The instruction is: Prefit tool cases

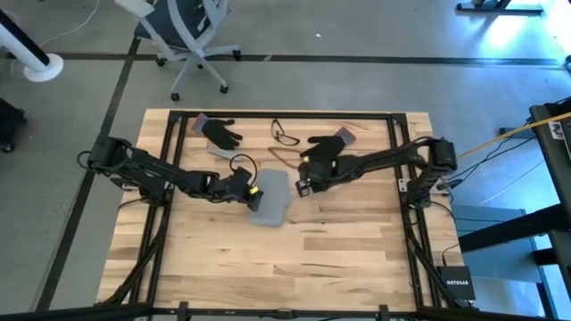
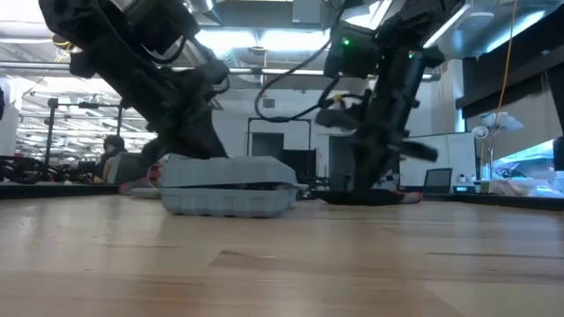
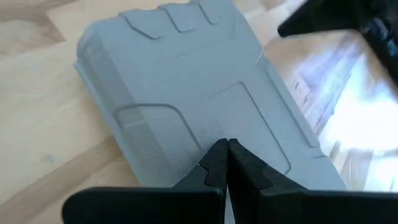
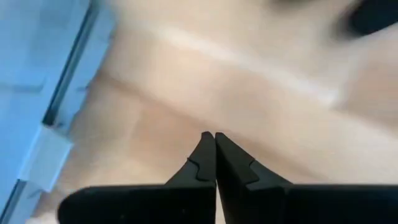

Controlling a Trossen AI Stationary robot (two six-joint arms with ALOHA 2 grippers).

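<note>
Now the left gripper (image 3: 225,152), fingers pinched together on nothing, hovers over the closed tool case (image 1: 268,198) lying flat just ahead of it, the right gripper (image 4: 215,144) clenched empty beside it — rigid, light, slick plastic, I'd judge, best nudged or gripped at its edges.

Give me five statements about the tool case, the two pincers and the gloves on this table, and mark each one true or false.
1. The tool case lies closed on the table. True.
2. The left pincer is wide open. False: its fingers are shut together, over the case's lid.
3. The right pincer holds the case. False: it is shut on nothing, over bare wood beside the case.
4. Two black gloves lie near the table's far edge. True.
5. The eyeglasses rest on top of the case. False: they lie on the wood between the gloves.
</note>
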